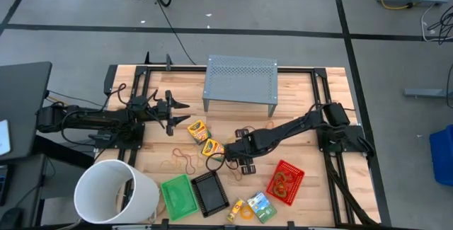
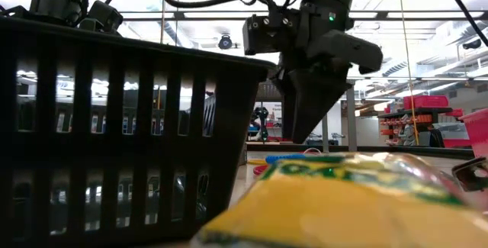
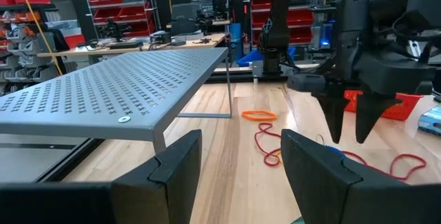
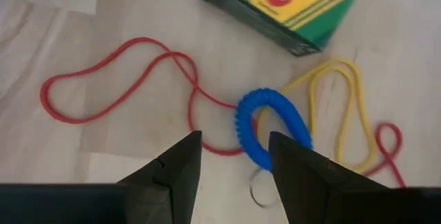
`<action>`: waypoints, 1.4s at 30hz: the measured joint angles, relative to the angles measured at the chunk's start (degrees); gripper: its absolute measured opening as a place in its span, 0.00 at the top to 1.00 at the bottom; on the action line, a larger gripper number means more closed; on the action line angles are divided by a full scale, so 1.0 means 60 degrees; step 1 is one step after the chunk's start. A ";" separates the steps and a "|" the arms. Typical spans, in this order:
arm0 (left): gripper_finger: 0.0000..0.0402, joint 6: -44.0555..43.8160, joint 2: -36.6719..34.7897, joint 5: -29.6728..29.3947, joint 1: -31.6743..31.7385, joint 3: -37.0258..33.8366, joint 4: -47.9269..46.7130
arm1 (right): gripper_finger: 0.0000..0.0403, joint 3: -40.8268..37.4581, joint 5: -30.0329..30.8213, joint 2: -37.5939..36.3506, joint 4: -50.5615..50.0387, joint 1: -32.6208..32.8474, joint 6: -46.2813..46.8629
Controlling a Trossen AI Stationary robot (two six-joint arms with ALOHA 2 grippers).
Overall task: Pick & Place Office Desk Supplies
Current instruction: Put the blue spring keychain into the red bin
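The right pincer (image 4: pixel 231 176) hangs spread directly above the blue coiled ring (image 4: pixel 265 131), which lies on the wooden surface (image 1: pixel 297 127) just beside a crayon box (image 4: pixel 289 7); to lift it cleanly, the fingers should descend straddling one side of the coil and close only on blue. A red rubber band (image 4: pixel 117 76) and a yellow band (image 4: pixel 341 107) cross under or against the ring and could come along, while the crayon box crowds one side. The left pincer (image 1: pixel 177 110), also spread, waits by the grey perforated stand (image 1: pixel 241 78), and the green tray (image 1: pixel 178 196) and black tray (image 1: pixel 210 192) sit near the front edge beside the white bucket (image 1: pixel 117 191), with the red mesh tray farther to the right.
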 joint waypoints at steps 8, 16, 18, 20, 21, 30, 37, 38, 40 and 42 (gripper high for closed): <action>0.49 -0.0003 -0.0002 -0.0015 0.0000 0.0000 -0.0019 | 0.56 -0.0683 0.0031 0.0000 0.1110 -0.0180 -0.0291; 0.49 -0.0003 0.0000 -0.0019 0.0000 0.0000 -0.0015 | 0.60 -0.1004 0.0256 0.0000 0.1546 -0.0279 -0.0440; 0.49 -0.0003 0.0000 -0.0019 0.0001 0.0001 -0.0019 | 0.65 -0.1004 0.0260 0.0000 0.1552 -0.0271 -0.0442; 0.49 -0.0003 0.0000 -0.0019 0.0004 0.0000 -0.0019 | 0.73 -0.1004 0.0260 0.0000 0.1543 -0.0271 -0.0439; 0.49 -0.0003 -0.0002 -0.0019 0.0004 0.0004 -0.0019 | 0.78 -0.1004 0.0260 0.0000 0.1547 -0.0271 -0.0439; 0.49 -0.0003 0.0000 -0.0019 0.0003 0.0003 -0.0074 | 0.99 -0.1001 0.0664 -0.0015 0.1624 0.0002 -0.0440; 0.49 -0.0001 -0.0001 -0.0019 0.0002 0.0000 -0.0065 | 1.00 -0.0389 0.1183 -0.0010 0.0738 0.0502 0.0048; 0.49 -0.0002 -0.0003 -0.0019 0.0001 0.0001 -0.0063 | 1.00 -0.0199 0.1332 -0.0002 0.0404 0.0599 0.0141; 0.49 -0.0003 0.0000 -0.0019 0.0000 0.0001 -0.0063 | 1.00 0.0255 0.1527 0.0000 -0.0262 0.0767 0.0353; 0.49 -0.0003 0.0000 -0.0019 0.0004 0.0000 -0.0063 | 1.00 0.0733 0.1731 -0.0004 -0.0996 0.0955 0.0659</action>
